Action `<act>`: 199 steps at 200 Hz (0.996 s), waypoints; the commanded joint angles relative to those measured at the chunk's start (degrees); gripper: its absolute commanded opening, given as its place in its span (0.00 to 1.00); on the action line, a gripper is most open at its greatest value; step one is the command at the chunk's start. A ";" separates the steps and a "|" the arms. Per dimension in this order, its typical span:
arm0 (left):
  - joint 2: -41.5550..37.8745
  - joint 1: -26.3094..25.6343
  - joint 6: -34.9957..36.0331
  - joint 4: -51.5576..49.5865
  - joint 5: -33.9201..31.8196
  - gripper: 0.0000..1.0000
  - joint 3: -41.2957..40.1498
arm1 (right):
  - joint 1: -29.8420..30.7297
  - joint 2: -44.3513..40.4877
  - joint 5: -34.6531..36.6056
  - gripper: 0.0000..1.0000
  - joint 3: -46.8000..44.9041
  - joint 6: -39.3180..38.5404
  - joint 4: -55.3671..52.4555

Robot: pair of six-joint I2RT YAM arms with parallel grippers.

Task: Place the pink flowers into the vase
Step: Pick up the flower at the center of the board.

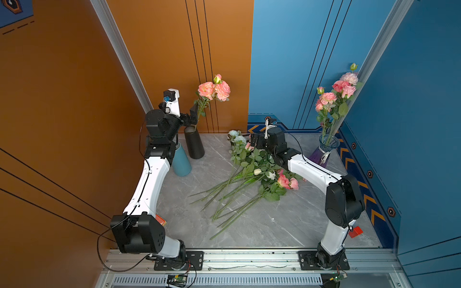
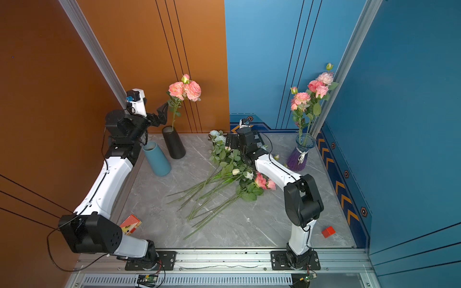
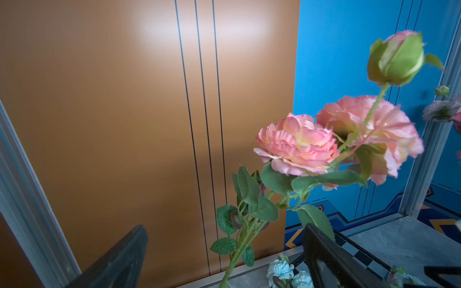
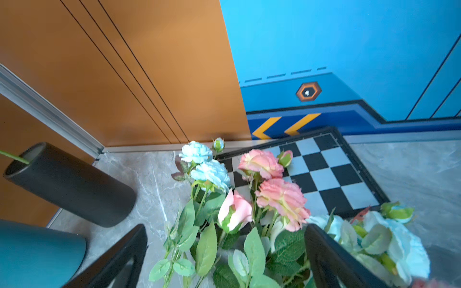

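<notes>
Frontward, checkerboard past pink flowers [image 1: 287, 182]

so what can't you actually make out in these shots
- Inside of the black vase: its opaque wall hides it, top views.
- How many pink flowers lie in the pile: the right arm covers some, top views.
- Print on the small box: too small, a top view.
- Checkerboard's near part: pink flowers cover it, right wrist view.

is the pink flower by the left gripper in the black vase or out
In: the pink flower stands with its stem down in the black vase. The left gripper is open, not holding it.
</notes>
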 commanded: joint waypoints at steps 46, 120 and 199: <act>4.48 0.01 -4.97 0.78 2.66 0.99 5.52 | 0.21 6.12 -6.13 1.00 4.59 5.57 -13.01; 9.04 -0.69 -5.97 -0.95 3.47 0.99 11.00 | 0.49 7.60 -7.15 1.00 4.59 6.61 -15.43; 4.56 -2.24 -3.01 -0.32 6.43 0.99 3.77 | 0.39 14.75 -8.77 0.94 9.08 10.15 -18.41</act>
